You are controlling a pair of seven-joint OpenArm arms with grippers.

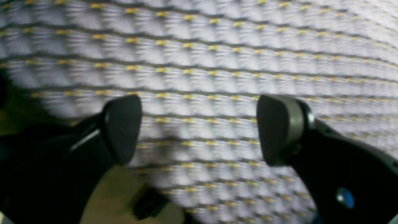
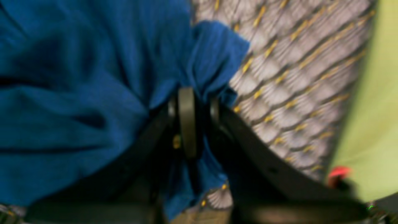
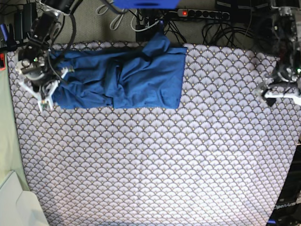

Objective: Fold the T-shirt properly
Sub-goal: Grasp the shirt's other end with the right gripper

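Blue T-shirt, one, lies crumpled at the far left of one scallop-patterned cloth. Right gripper, at the shirt's left edge, pinches a bunched fold of it. Left gripper, far right, hovers over bare pattern, fingers spread apart.

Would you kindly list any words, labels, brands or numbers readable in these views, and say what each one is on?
"OpenArm", roughly: faint pale lettering running up the dark panel at the base view's lower right edge, only partly legible.
T-shirt: plain blue, no print.
Patterned cloth: scallop pattern only, no text.
Both wrist views: blurred, no lettering visible.
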